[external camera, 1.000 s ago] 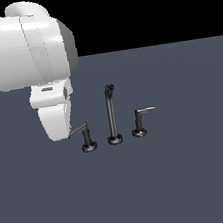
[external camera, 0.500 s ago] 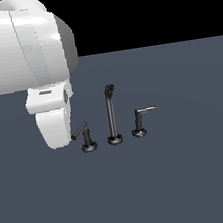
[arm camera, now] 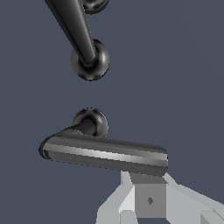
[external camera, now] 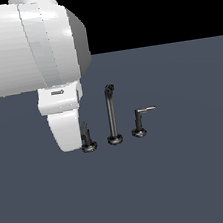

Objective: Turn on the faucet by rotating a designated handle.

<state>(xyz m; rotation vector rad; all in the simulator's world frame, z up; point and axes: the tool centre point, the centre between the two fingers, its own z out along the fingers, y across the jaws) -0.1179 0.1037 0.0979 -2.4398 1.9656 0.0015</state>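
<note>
Landmark: the tall thin dark grey metal spout with the bent tip [external camera: 111, 116] stands on the flat slate-grey floor [external camera: 193, 172], in the middle of the faucet set.
Target handle: the dark metal L-shaped lever on a round base [external camera: 87, 137] sits just beside the spout, on the exterior view's left of it. In the wrist view its long glossy bar [arm camera: 105, 154] lies across the picture above its own base.
Other handle: a matching dark lever with a bar of about the same length sits on the spout's opposite side, apart from the arm.
Arm: the big white rounded Panda arm [external camera: 28, 50] hangs over the target handle, with its bar foreshortened just right of the finger in the exterior view.
Gripper: the pale grey gripper [arm camera: 148, 199] shows only one blocky finger, pressed against or just beside the far end of the bar. I cannot tell how wide the jaws stand.
Main risk: I judge the finger may slide off the bar's tip, since contact sits so near the end and the metal looks smooth.
Second risk: a push angled downward rather than sideways could jam against the post instead of turning the lever.
Third risk: the bar may swing towards the spout, and the wide wrist could bump it.
</note>
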